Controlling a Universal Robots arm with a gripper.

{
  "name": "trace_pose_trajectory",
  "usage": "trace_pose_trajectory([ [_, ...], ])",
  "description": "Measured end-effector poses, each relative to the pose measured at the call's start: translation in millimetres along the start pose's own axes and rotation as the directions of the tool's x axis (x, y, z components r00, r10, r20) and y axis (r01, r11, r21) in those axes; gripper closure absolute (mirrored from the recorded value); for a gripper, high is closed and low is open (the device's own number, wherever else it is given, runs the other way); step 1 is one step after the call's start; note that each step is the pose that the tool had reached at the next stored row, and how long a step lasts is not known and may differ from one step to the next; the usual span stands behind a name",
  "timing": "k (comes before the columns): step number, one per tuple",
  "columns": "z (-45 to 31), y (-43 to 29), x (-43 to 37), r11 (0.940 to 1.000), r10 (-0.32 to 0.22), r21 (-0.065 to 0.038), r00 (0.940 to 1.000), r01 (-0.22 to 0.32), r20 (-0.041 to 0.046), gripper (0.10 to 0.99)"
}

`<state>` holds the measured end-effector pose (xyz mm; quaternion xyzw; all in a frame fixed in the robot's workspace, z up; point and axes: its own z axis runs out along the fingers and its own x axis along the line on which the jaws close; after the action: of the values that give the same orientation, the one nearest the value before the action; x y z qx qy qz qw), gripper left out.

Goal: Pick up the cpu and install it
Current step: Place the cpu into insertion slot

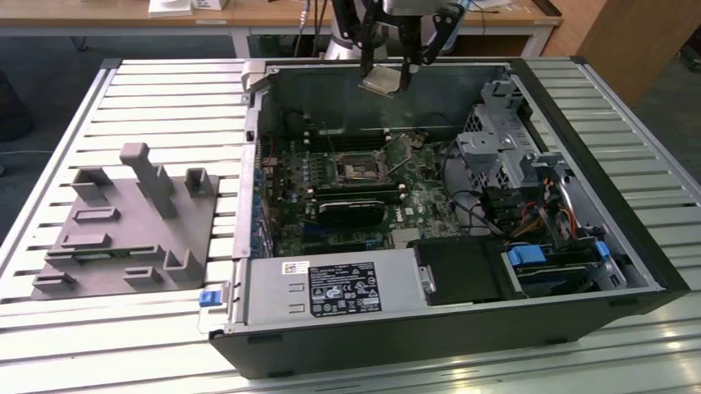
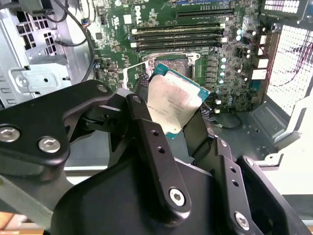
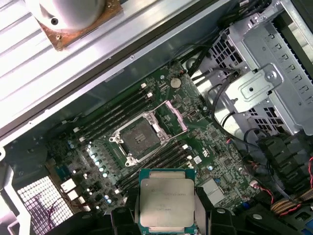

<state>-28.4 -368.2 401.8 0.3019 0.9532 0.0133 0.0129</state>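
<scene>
Hand (image 2: 171, 116), matte black, clamps the flat, square, silvery-lidded cpu (image 2: 174, 102) by its edges

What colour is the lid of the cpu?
Silvery-grey on the cpu; best in the first wrist view.

From my seat, the cpu (image 2: 173, 105) covers most of the socket (image 2: 171, 59) in the second wrist view, and the fingers (image 2: 146, 132) of the claw (image 2: 171, 117) hide its side edges. In the exterior view, the frame edge cuts off the arm (image 1: 353, 25), and the socket's pins are too small to tell.
</scene>
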Motion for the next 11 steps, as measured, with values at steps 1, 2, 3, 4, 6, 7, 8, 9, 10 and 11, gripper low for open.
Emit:
trace_pose_trajectory([
  [1, 0.0, 0.0, 0.0, 1.0, 0.008, 0.0, 1.0, -0.008, 0.0003, 0.549],
  [2, 0.1, 0.0, 0.1, 0.9999, 0.017, 0.0, 0.9999, -0.017, 0.0005, 0.549],
  [3, 0.1, 0.0, 0.1, 0.9997, 0.025, 0.0, 0.9997, -0.025, 0.0009, 0.549],
  [4, 0.1, 0.0, 0.1, 0.9994, 0.034, 0.001, 0.9994, -0.034, 0.0011, 0.549],
  [6, 0.3, 0.0, 0.2, 0.9983, 0.058, 0.001, 0.9983, -0.058, 0.002, 0.549],
  [7, 0.3, 0.0, 0.2, 0.9978, 0.067, 0.001, 0.9978, -0.067, 0.0022, 0.549],
  [8, 0.3, 0.0, 0.2, 0.9972, 0.075, 0.001, 0.9972, -0.075, 0.0025, 0.549],
  [9, 0.4, 0.0, 0.3, 0.9958, 0.092, 0.001, 0.9958, -0.092, 0.0031, 0.549],
  [10, 0.4, 0.0, 0.3, 0.995, 0.1, 0.002, 0.995, -0.1, 0.0034, 0.549],
  [11, 0.5, 0.0, 0.3, 0.9942, 0.108, 0.002, 0.9942, -0.108, 0.0037, 0.549],
])
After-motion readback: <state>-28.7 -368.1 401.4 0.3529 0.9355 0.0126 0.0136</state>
